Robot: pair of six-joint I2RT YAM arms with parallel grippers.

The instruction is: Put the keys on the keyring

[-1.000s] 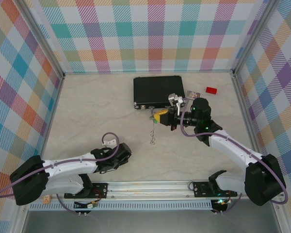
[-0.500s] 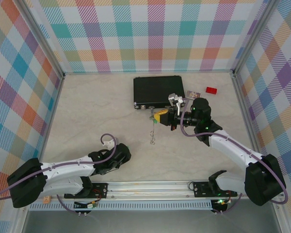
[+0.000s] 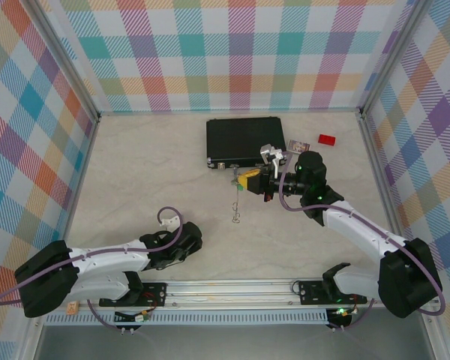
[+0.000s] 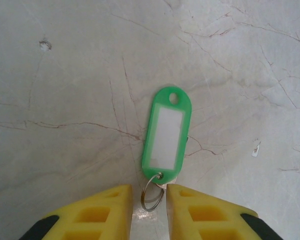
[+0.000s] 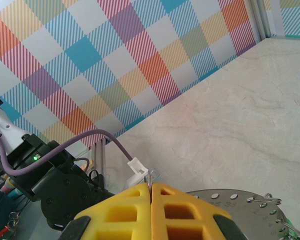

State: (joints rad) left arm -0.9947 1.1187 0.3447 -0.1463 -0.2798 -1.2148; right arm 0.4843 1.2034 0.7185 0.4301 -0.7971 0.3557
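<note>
A key (image 4: 166, 135) with a bright-green oblong tag lies flat on the marble table. Its small split ring (image 4: 152, 192) sits in the gap of my left gripper (image 4: 149, 194). The yellow fingers (image 4: 102, 210) stand narrowly apart on either side of that ring, open. From above, the left arm's wrist (image 3: 172, 244) is low near the front rail and covers this key. My right gripper (image 3: 244, 180) hovers in front of the black case, shut on the keyring (image 3: 235, 202), which hangs from it edge-on as a thin line. In the right wrist view the right gripper (image 5: 151, 186) pinches a thin metal edge.
The black case (image 3: 245, 141) lies at the back centre. A small card (image 3: 298, 145) and a red block (image 3: 327, 139) are to its right. Plaid walls close three sides. The arms' mounting rail (image 3: 232, 289) runs along the near edge.
My left arm has shifted slightly near the front rail and its fingers have narrowed a little. The right arm and the hanging keyring have not moved.
</note>
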